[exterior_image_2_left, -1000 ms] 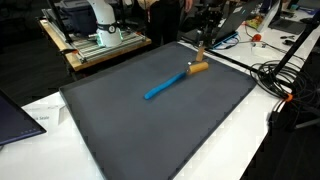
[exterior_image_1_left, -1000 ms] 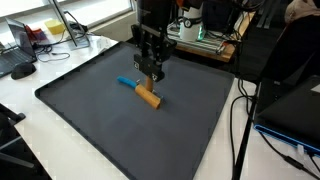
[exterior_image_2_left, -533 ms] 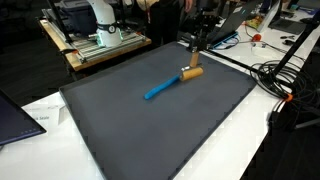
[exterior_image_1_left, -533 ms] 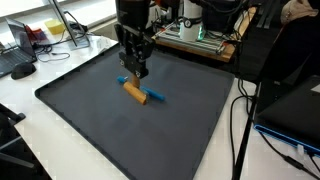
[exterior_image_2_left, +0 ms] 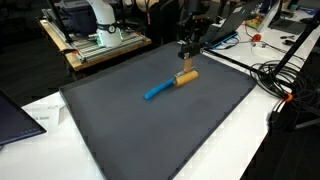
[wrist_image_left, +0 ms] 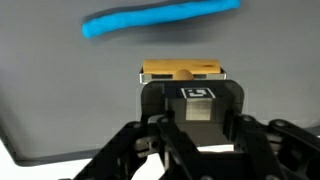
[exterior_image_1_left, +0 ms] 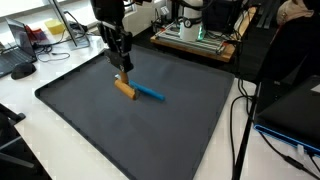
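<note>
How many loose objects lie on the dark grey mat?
2. A small tan wooden roller lies at the fingertips of the gripper, and a slim blue stick lies beside it on the mat. The gripper may hide something small.

A lab: tangled cables (exterior_image_2_left: pixel 283 82), benchtop electronics (exterior_image_1_left: pixel 199 31).

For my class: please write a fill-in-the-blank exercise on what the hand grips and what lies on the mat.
1. The hand is closed on a tan roller made of ___.
2. The long thin stick lying near the roller is coloured ___.
3. The dark mat under them lies on a ___ table.
Missing words: wood; blue; white.
</note>
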{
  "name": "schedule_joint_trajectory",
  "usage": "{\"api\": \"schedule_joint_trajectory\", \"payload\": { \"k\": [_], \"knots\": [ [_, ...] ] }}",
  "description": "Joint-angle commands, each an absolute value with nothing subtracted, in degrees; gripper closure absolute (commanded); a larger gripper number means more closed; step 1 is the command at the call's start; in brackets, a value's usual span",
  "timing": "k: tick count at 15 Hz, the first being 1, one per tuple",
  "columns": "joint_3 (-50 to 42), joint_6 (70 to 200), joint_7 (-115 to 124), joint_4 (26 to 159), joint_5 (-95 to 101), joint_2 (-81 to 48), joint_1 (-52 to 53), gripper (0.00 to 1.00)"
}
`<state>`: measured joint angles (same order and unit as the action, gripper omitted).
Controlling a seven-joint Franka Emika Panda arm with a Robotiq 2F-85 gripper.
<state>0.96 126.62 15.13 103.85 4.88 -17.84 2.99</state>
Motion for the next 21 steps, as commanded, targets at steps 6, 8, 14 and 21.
{"api": "schedule_joint_trajectory", "payload": {
  "k": [6, 8, 14, 21],
  "knots": [
    [-0.3, 122.9, 9.6, 105.2, 3.2, -14.7, 1.1, 0.78],
    [-0.2, 124.2, 9.7, 103.9, 2.7, -17.1, 1.2, 0.53],
    [-0.3, 122.3, 8.3, 103.2, 3.2, -18.2, 1.2, 0.78],
    [-0.2, 118.2, 2.1, 101.2, 1.2, -20.1, -0.6, 0.78]
  ]
}}
